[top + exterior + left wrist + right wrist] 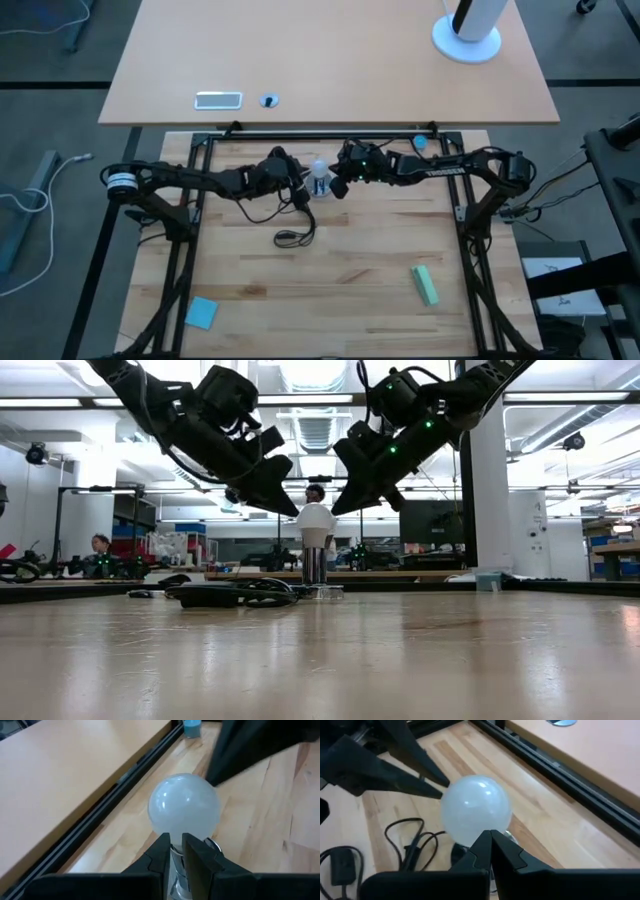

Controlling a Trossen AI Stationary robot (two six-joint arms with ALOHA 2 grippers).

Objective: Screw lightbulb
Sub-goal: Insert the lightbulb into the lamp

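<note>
near the back edge of the wooden table (330, 270), at its middle, the lightbulb (316, 520) stands upright in the socket (315, 565), glass dome up, long axis vertical. the left gripper (176, 851) and right gripper (490, 840) flank it from either side, the left's fingers slightly apart, the right's pressed together, grasping nothing, probably poised to steady or twist it.

Beyond my butcher-block table (350, 260) stands a pale tan desk (330, 60) on grey floor (50, 70), and across the room I see white columns (488, 500), long ceiling strip lights (60, 402), exposed ducting (315, 380) and a seated person (100, 545) among cluttered workbenches (620, 550)
</note>
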